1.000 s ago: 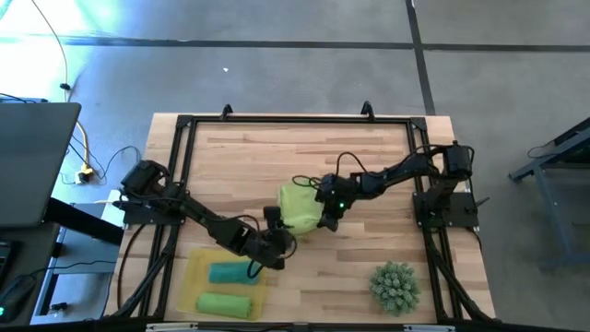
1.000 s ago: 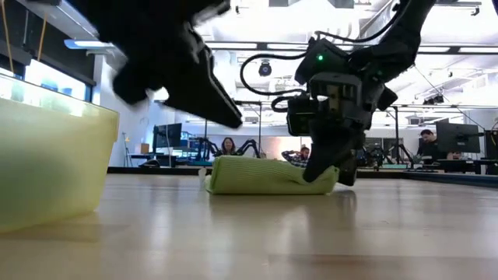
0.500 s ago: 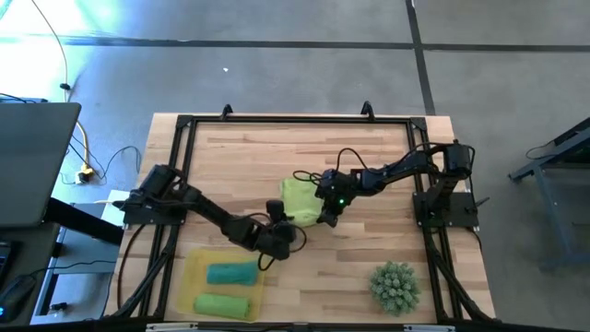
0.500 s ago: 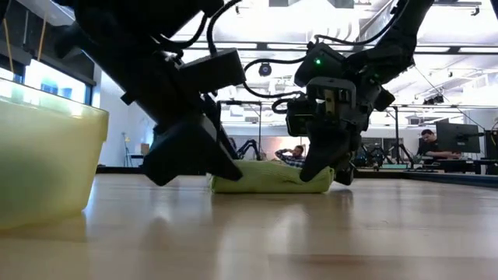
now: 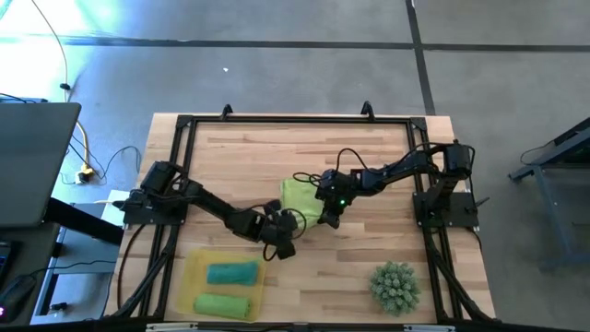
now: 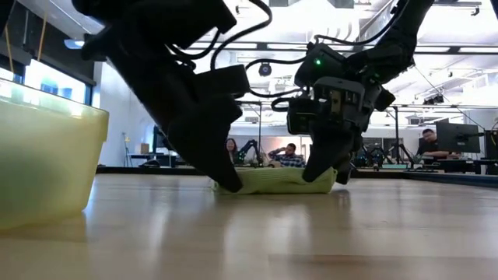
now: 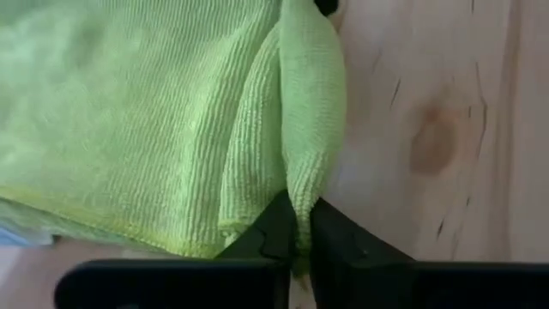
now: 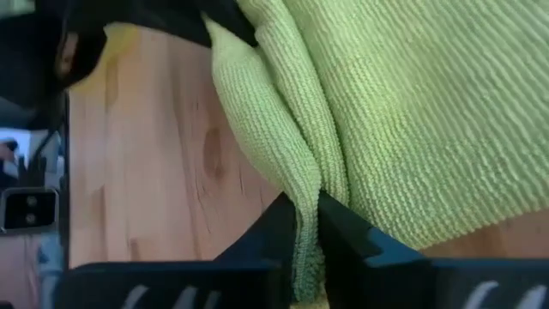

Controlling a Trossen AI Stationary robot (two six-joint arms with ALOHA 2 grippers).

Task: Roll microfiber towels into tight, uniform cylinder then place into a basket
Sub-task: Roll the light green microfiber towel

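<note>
Fingers of your left gripper (image 5: 277,231) are pinching one edge fold of the light-green towel (image 5: 298,197), clenched on it at mid-desk (image 5: 369,157). Your right gripper (image 5: 329,219) is clamping the opposite edge, probably so you can draw the cloth taut for rolling. Two rolled towels are lying in the yellow basket (image 5: 190,277) at the near left. Both arms are hiding much of the towel's near edge from above.

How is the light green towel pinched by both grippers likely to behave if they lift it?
The towel would probably sag: its cloth already folds where the left gripper and right gripper pinch it. It looks light, a thin ribbed weave. Unlikely to slip, since both hold bunched edges, though it may unfold.
</note>
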